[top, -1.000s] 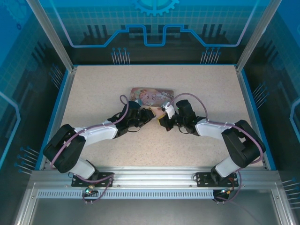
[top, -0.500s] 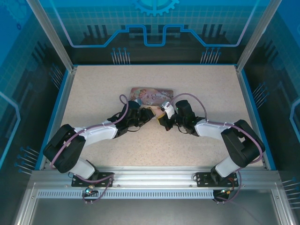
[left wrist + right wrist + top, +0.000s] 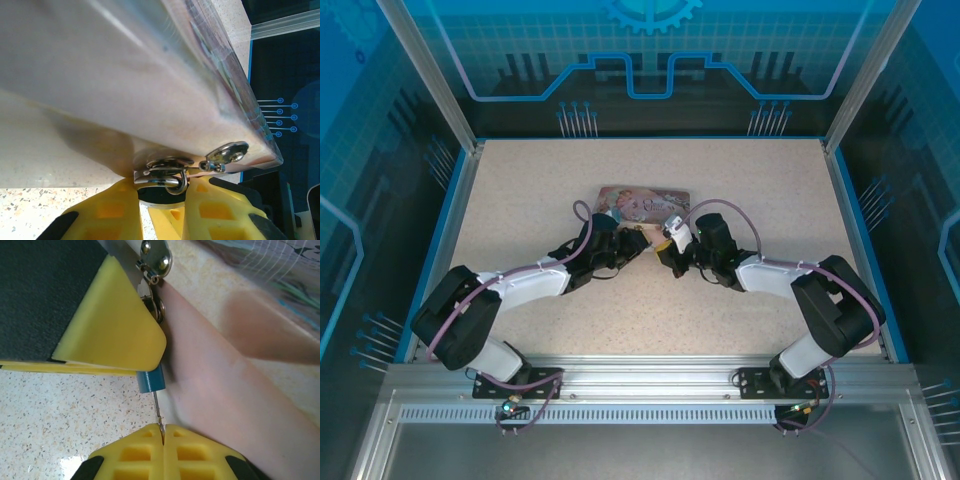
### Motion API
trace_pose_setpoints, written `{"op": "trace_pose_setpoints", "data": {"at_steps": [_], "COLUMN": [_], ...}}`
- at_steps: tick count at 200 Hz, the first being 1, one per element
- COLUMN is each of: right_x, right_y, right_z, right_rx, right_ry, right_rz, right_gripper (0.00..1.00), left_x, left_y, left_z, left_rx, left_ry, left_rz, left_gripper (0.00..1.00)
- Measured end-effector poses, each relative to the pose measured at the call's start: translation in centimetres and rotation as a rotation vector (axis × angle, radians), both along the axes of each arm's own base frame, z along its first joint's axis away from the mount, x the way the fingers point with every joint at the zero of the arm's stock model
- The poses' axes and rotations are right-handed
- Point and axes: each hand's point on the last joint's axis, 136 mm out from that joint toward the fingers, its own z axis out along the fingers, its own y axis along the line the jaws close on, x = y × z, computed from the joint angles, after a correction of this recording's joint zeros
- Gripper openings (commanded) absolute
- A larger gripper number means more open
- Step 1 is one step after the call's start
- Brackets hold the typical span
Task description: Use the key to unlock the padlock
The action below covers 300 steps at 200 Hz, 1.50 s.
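A lab test cell: aluminium frame (image 3: 426, 72), blue printed panels (image 3: 740, 50), speckled table (image 3: 520, 190).

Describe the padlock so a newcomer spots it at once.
Find the pink tin mid-table. At its near edge, the padlock is the tiny stub against the left gripper's yellow finger. Unlike the silver clasp, it is blue, the thin key touching it.

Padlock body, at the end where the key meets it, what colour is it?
Blue. The padlock shows best in the right wrist view, just above the key.
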Motion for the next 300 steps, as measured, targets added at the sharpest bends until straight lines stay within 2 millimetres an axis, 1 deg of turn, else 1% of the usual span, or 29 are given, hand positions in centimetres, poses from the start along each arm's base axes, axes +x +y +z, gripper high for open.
{"op": "trace_pose_setpoints", "data": {"at_steps": [93,198,208,217,232,300], "right_x": [0.2,0.3,0.2,0.3,0.4,0.4], "right_y": [-0.1,-0.1,0.0,0.4,0.6,0.6], "right_z": [0.0,0.3,0.5,1.2,1.5,1.4], "right_rx": [-0.031,-0.012,-0.003,0.013,0.025,0.036], "right_ry": [-0.05,-0.053,-0.052,-0.064,-0.057,-0.034], "right_rz": [0.016,0.029,0.034,0.048,0.053,0.051], "right_gripper": [0.0,0.0,0.0,0.0,0.0,0.0], "left_x": [0.0,0.0,0.0,-0.2,-0.1,-0.2], "left_y": [0.1,0.1,0.0,-0.2,-0.2,-0.2], "left_z": [0.1,0.2,0.2,0.2,0.4,0.4], "left_rx": [0.0,-0.002,-0.003,-0.005,-0.007,-0.007], "left_ry": [0.001,-0.001,-0.001,0.001,-0.007,-0.007], "left_rz": [0.003,0.005,0.002,-0.006,-0.002,-0.003], "left_gripper": [0.0,0.0,0.0,0.0,0.0,0.0]}}
